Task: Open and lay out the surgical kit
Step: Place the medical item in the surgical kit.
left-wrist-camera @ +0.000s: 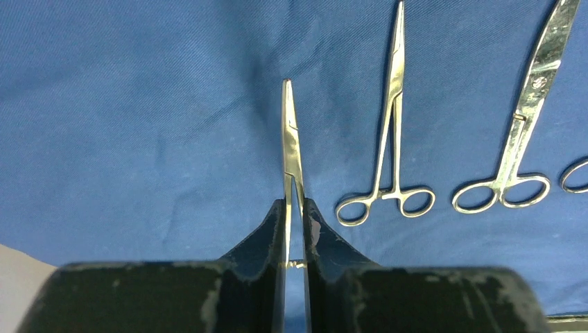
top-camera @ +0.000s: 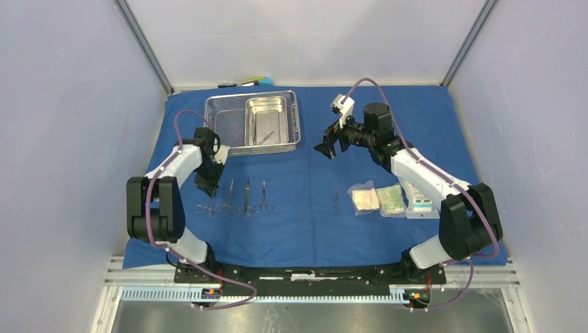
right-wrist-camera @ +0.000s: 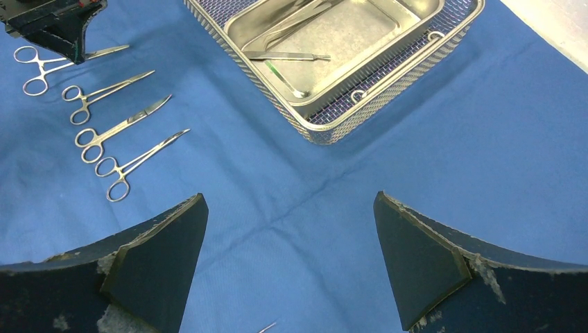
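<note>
Surgical kit (top-camera: 305,222): blue wrap (top-camera: 312,166) spread flat. Three ring-handled instruments (top-camera: 246,198), tweezers (top-camera: 336,198) and packets (top-camera: 378,199) are laid out. Left gripper (left-wrist-camera: 295,208) clamps a fourth forceps (left-wrist-camera: 291,139) at the row's left end. Right gripper (right-wrist-camera: 290,196) gapes, empty. Several instruments (right-wrist-camera: 288,55) are left in the steel pan (top-camera: 267,100) inside the mesh tray (top-camera: 222,121). Judged well past halfway.

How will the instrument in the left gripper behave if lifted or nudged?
Probably stiff: the instrument is slim bare steel. Possibly slippery: the left gripper pinches only its thin shank, so it could pivot. On the blue cloth it should lie flat rather than roll.
</note>
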Motion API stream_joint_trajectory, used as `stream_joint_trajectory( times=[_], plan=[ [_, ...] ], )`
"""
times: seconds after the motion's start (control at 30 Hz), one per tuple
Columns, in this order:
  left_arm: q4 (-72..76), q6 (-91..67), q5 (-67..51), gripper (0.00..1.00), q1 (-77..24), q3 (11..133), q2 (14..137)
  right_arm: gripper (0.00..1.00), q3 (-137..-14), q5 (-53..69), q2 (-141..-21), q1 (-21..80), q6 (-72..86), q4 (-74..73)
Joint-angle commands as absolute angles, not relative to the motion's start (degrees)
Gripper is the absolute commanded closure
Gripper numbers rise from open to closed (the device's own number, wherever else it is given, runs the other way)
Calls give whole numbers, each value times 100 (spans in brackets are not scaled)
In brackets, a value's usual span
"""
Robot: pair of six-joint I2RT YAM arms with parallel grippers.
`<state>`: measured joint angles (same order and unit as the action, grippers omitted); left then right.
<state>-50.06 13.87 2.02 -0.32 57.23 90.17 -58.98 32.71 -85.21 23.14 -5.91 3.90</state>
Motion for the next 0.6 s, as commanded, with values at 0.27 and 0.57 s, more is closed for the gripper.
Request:
stream_joint_trajectory(
  times=[0.27,0.57],
  plan=[
    [-4659,1624,209,98,352,5874,9330,2,-5878,3332,-8352,2318,-624,613],
    [-4614,1589,134,98,422,6060,9552,2,-5860,3340,-8338,2317,-644,599]
  ],
)
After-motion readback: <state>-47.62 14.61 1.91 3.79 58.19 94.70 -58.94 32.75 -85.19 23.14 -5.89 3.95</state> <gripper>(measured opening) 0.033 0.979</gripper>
